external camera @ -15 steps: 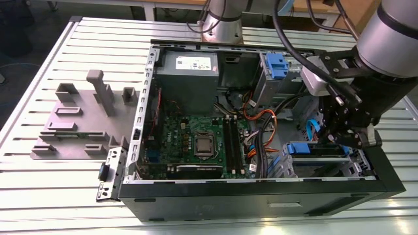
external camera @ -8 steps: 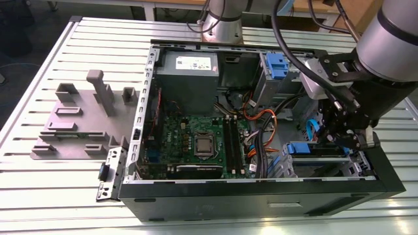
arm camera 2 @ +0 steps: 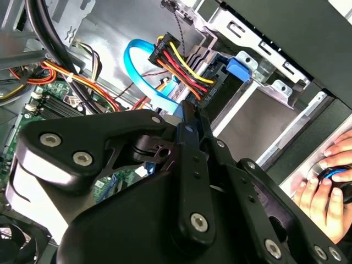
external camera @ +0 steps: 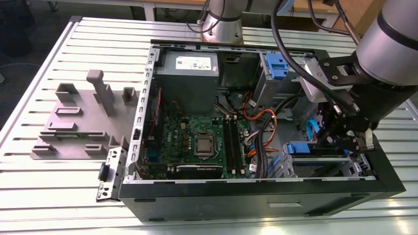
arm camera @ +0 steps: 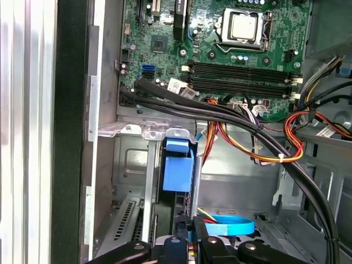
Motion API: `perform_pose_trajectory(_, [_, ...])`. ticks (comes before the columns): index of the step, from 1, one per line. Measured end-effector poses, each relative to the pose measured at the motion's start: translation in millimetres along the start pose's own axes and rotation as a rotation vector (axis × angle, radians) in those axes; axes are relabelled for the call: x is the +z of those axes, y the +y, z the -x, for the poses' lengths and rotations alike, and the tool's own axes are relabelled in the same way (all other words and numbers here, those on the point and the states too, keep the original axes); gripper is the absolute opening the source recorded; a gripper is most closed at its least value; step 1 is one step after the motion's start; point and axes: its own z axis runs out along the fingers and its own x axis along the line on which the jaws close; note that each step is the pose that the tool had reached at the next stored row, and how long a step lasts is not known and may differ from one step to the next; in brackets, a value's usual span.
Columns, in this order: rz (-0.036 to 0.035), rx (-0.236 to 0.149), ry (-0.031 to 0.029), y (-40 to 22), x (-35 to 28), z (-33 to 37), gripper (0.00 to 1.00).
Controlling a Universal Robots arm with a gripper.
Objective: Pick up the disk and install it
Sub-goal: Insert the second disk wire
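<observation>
Nearest in the exterior view is the black front wall of the open computer case [external camera: 261, 193], which lies on its side on the slatted metal worktop [external camera: 58, 196]. Just behind that wall, at the exterior view's right, sits the drive cage [external camera: 356, 169]. The disk [external camera: 306, 149] is in this cage, its blue carrier frame facing the inside of the case. In the first wrist view the disk [arm camera: 177, 160] is seen edge-on, slotted between the cage's metal rails with the blue frame end toward the motherboard.

The tool [external camera: 339, 142] hangs directly over the cage, close beside the disk's blue end. In both wrist views its fingers [arm camera 2: 187, 129] are drawn together to a narrow tip not quite closed; the tool [arm camera: 193, 224] seems to grasp something thin. The tip points at a black connector with red, yellow and black wires [arm camera 2: 184, 60], and a flat blue data cable [arm camera 2: 144, 71] loops just beside it. In the second wrist view a person's hand [arm camera 2: 322, 184] rests on a dark object outside the case wall.

Further in lies the green motherboard [external camera: 196, 142] with its processor socket [external camera: 204, 145], crossed by orange and black cables [external camera: 265, 120]. Beyond it stands the grey power-supply box [external camera: 189, 73]. A grey plastic fixture [external camera: 81, 115] rests on the worktop at the exterior view's left, apart from the case. Farthest back is the arm's base [external camera: 222, 22].
</observation>
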Motion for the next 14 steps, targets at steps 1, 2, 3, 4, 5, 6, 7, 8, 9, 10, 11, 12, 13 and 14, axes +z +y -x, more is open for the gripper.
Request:
perform_pose_trajectory(1, [0.0000, 0.000, -0.0001, 0.1, 0.2, -0.3, 0.16])
perform_pose_trajectory(2, [-0.0001, 0.001, 0.0000, 0.1, 0.4, -0.6, 0.16])
perform_pose_trajectory(3, [0.0000, 0.001, 0.0001, 0.1, 0.6, -0.9, 0.16])
perform_pose_trajectory(4, [0.0000, 0.001, 0.0001, 0.1, 0.7, -1.3, 0.16])
perform_pose_trajectory(5, [0.0000, 0.001, 0.0001, 0.2, 0.9, -1.7, 0.16])
perform_pose_trajectory(6, [0.0000, 0.001, 0.0001, 0.2, 1.0, -2.2, 0.16])
perform_pose_trajectory(7, [0.0000, 0.001, 0.0002, 0.3, 1.0, -2.7, 0.16])
perform_pose_trajectory(8, [0.0000, 0.001, 0.0002, 0.3, 1.1, -3.1, 0.16])
perform_pose_trajectory(9, [0.0000, 0.001, 0.0002, 0.3, 1.1, -3.4, 0.16])
perform_pose_trajectory(10, [0.0000, 0.001, 0.0001, 0.4, 1.1, -3.7, 0.16])
perform_pose_trajectory(11, [0.0000, 0.001, 0.0000, 0.4, 1.2, -3.8, 0.16])
perform_pose_trajectory(12, [0.0000, 0.001, 0.0000, 0.4, 1.4, -4.0, 0.16])
perform_pose_trajectory(13, [0.0000, 0.001, 0.0001, 0.3, 1.4, -4.1, 0.16])
perform_pose_trajectory(14, [0.0000, 0.001, 0.0001, 0.1, 1.6, -4.3, 0.16])
